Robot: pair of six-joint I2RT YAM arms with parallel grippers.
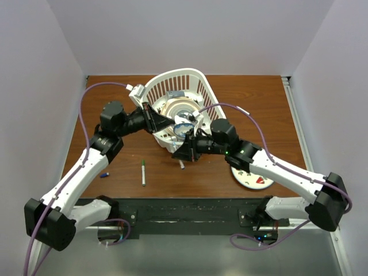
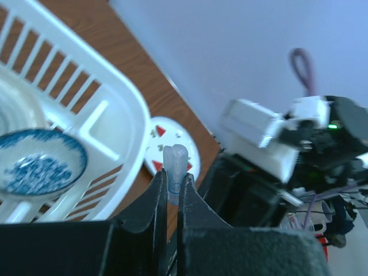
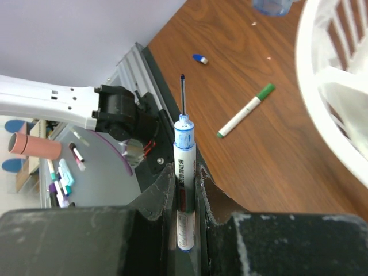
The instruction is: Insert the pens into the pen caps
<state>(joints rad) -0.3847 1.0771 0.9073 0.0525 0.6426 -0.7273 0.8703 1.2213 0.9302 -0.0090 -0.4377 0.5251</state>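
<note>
Since each claw has its half of a pair, the step in hand looks like the mating itself. The left gripper point(image 2: 172, 179) is clamped on a short pale cap point(image 2: 174, 158) that pokes out past its tips, just beside the white basket point(image 2: 115, 95). The right gripper point(image 3: 184, 171) is clamped round the barrel of an uncapped pen point(image 3: 184, 146), blue collar and thin nib pointing away from the wrist, just in front of that same basket. Next move, I'd judge: swing nib and cap mouth onto one line, then push straight along it (any tilt and the nib prob. rides the cap's rim). A green-capped pen point(image 3: 246, 110) lies on the table near the basket's front, apparently done; a loose blue cap point(image 3: 199, 58) sits further out from the basket. Hard to make out: the pale cap is blurred, so its colour is unclear (bluish or greyish?), as is which end is open. From above, both claw tips merge w/ the basket's front wall, so the gap between nib and cap can't be read. No third pen is visible on the table.
</note>
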